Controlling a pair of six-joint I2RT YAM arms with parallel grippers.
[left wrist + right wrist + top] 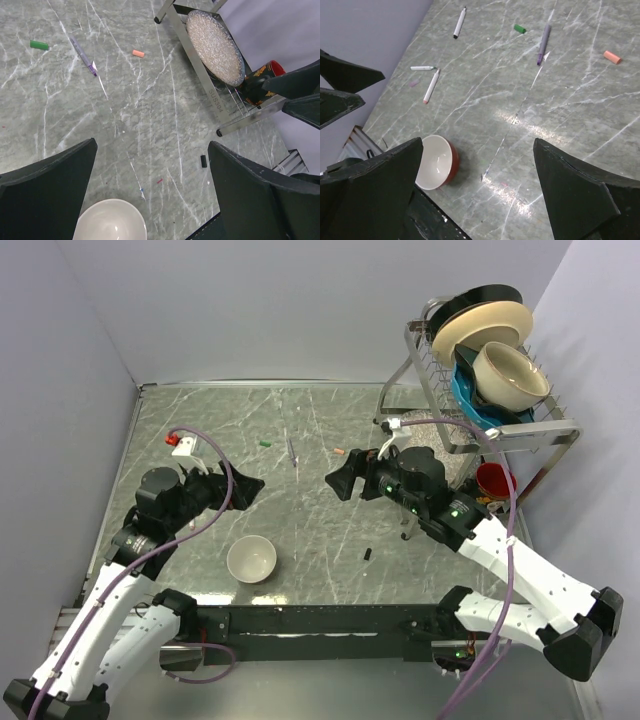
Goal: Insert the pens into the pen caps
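Note:
Three white pens lie near the left wall in the right wrist view: one black-ended (459, 22), one green-ended (423, 67), one red-ended (431, 86). The left arm hides them from above. The green cap (265, 443) (39, 45) (520, 28) and the orange cap (341, 451) (138, 53) (612, 57) rest at mid-table. Nearer the front lies the black cap (367, 554) (203, 160). My left gripper (248, 488) (152, 147) and right gripper (338, 482) (479, 145) hover open over the table, facing each other, nothing between their fingers.
A slim purple pen (292, 452) (83, 55) (543, 44) lies between the green and orange caps. A white-lined bowl (251, 559) (110, 222) (437, 161) sits near the front. A dish rack (480, 430) with plates and bowls, and a red cup (493, 480), stand at the right.

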